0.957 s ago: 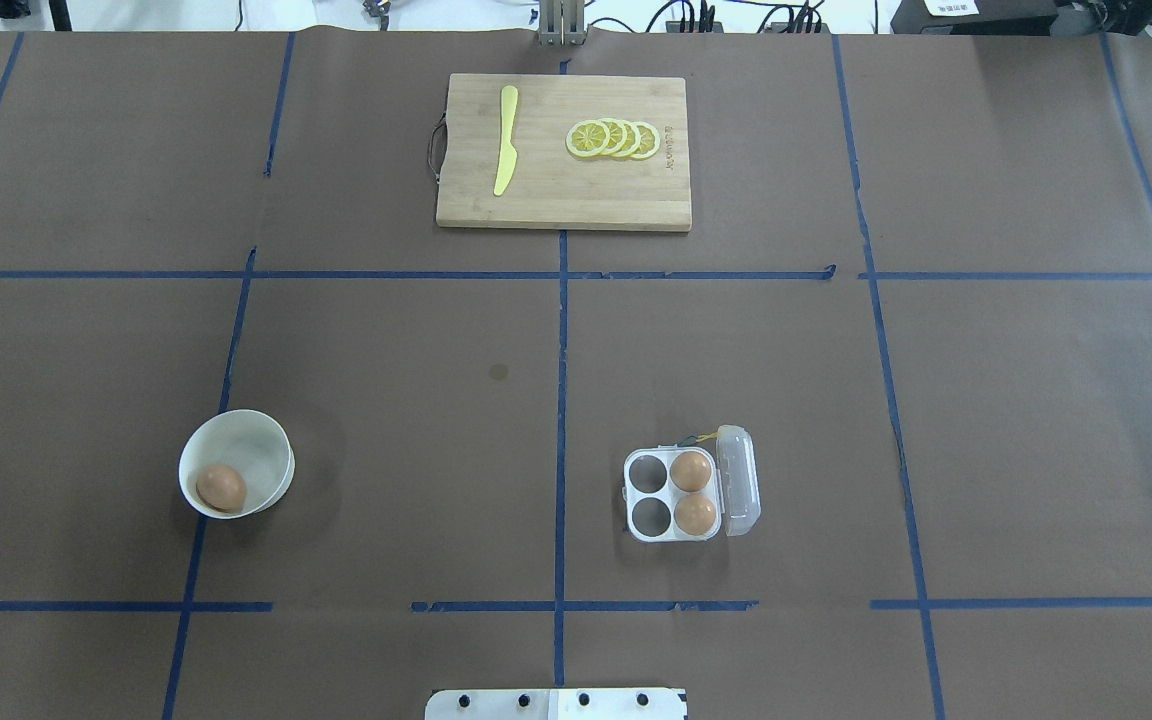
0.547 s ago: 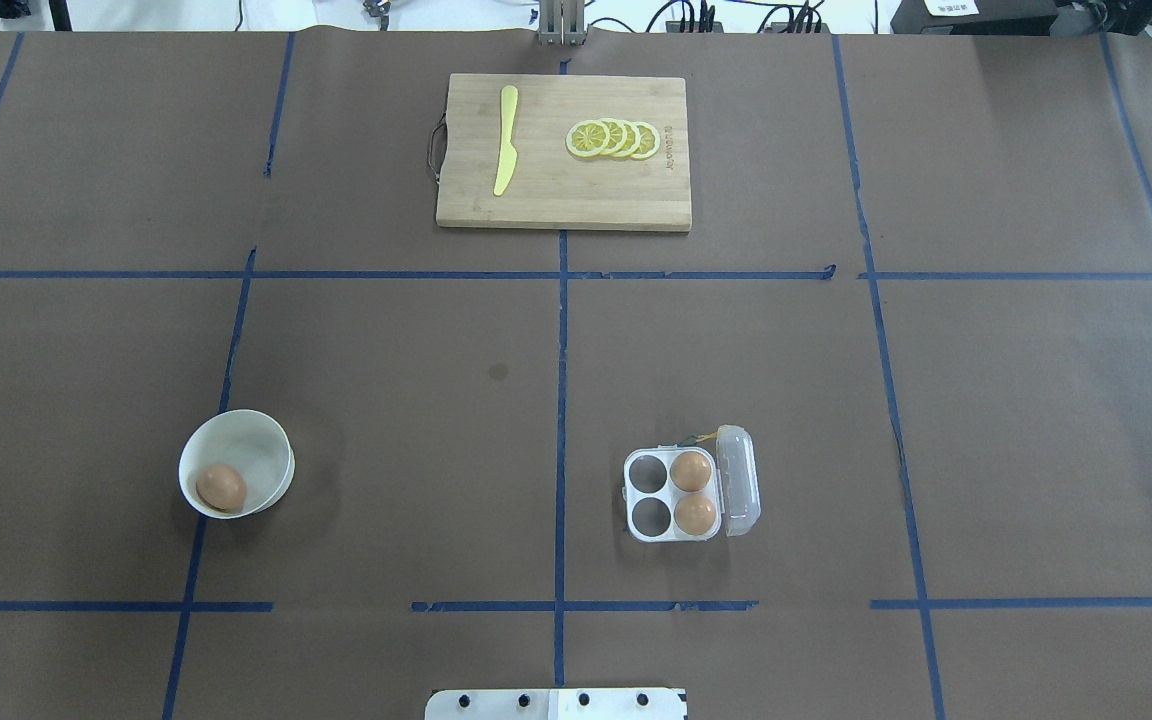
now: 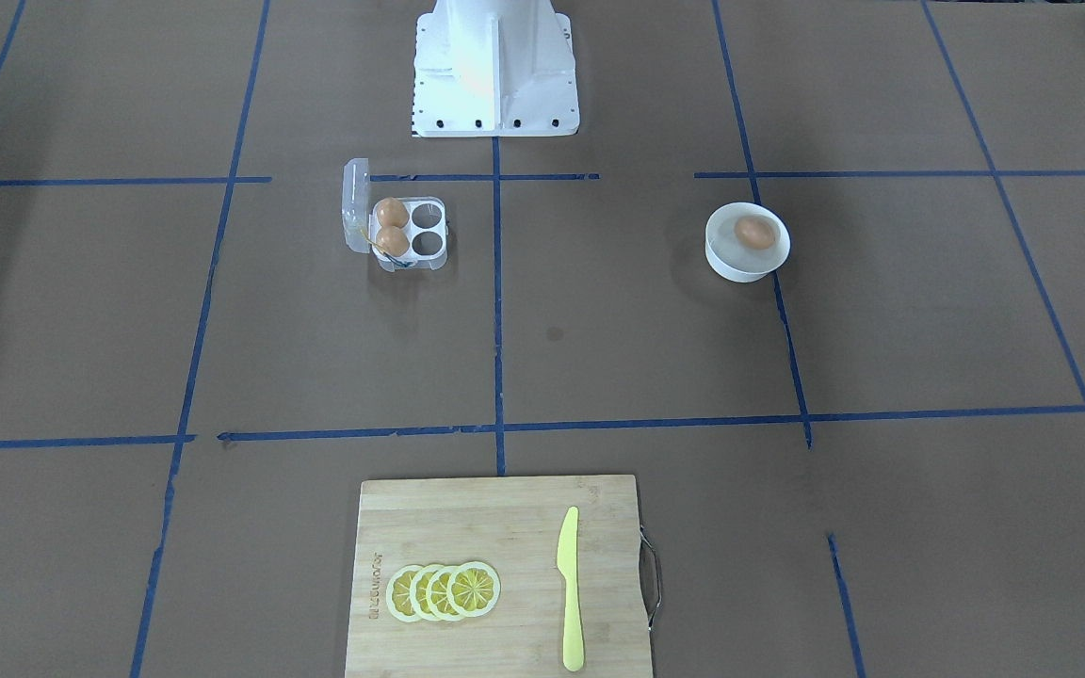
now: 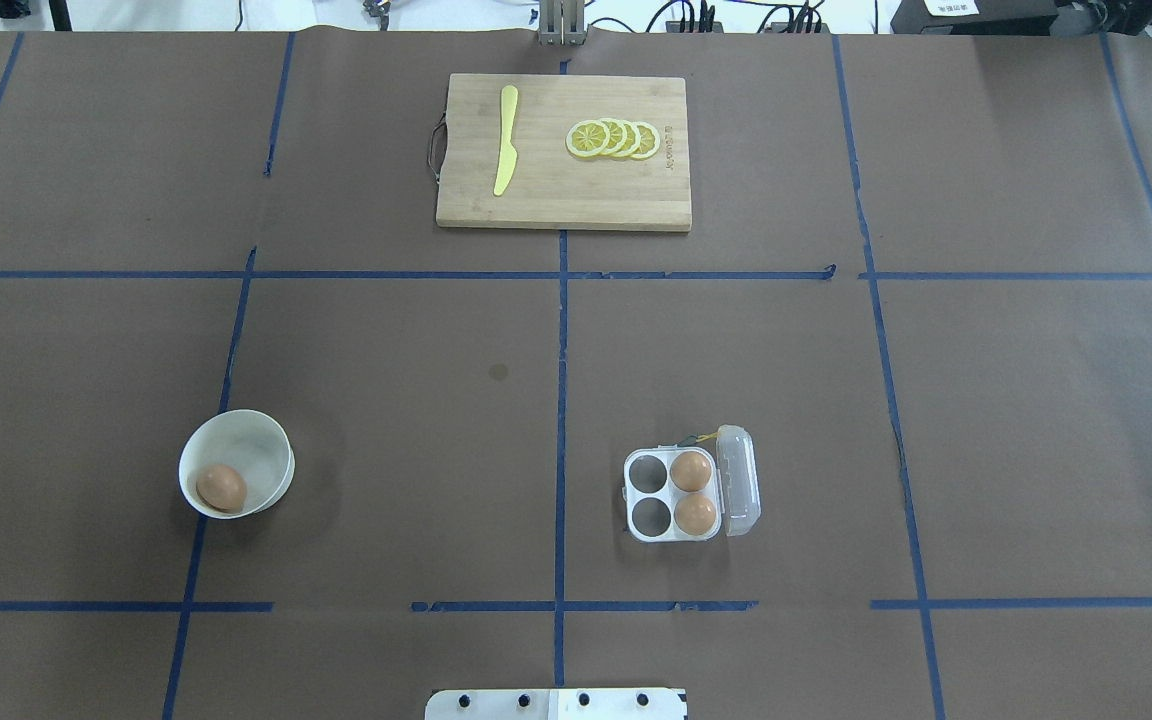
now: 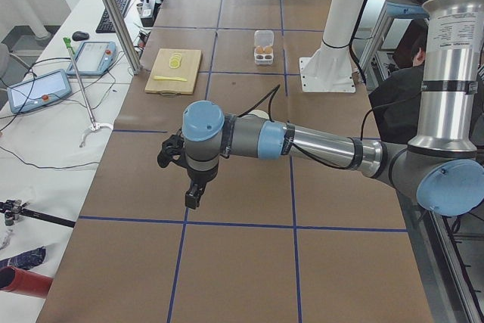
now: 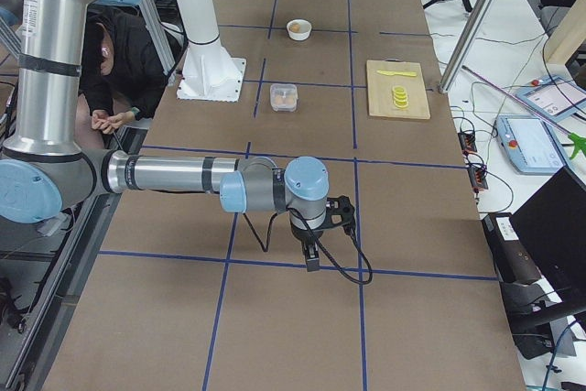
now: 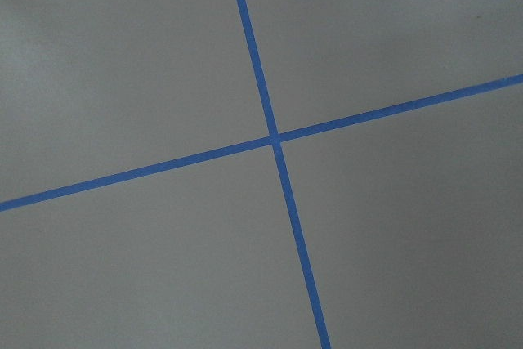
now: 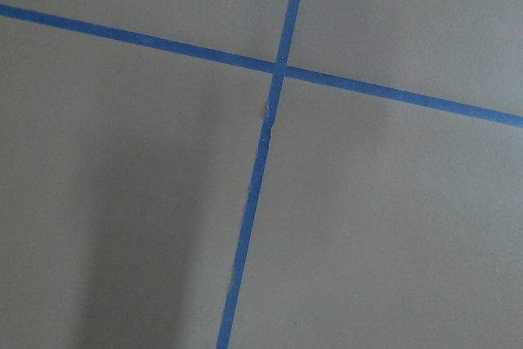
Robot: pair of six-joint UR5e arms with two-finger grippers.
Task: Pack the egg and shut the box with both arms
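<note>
One brown egg (image 4: 221,487) lies in a round white bowl (image 4: 261,445) at the near left; it also shows in the front view (image 3: 755,233). The clear box (image 4: 648,494) stands open at the near right, its lid (image 4: 741,480) raised on the right side. Two eggs (image 4: 690,470) (image 4: 695,513) fill the cups by the lid; the two left cups are empty. My left gripper (image 5: 193,194) shows only in the exterior left view, my right gripper (image 6: 311,258) only in the exterior right view. Both hang over bare table far from the box; I cannot tell whether they are open or shut.
A wooden cutting board (image 4: 556,205) with lemon slices (image 4: 613,138) and a yellow knife (image 4: 505,140) lies at the far middle. The white robot base (image 3: 493,75) stands at the near edge. Blue tape lines grid the brown table.
</note>
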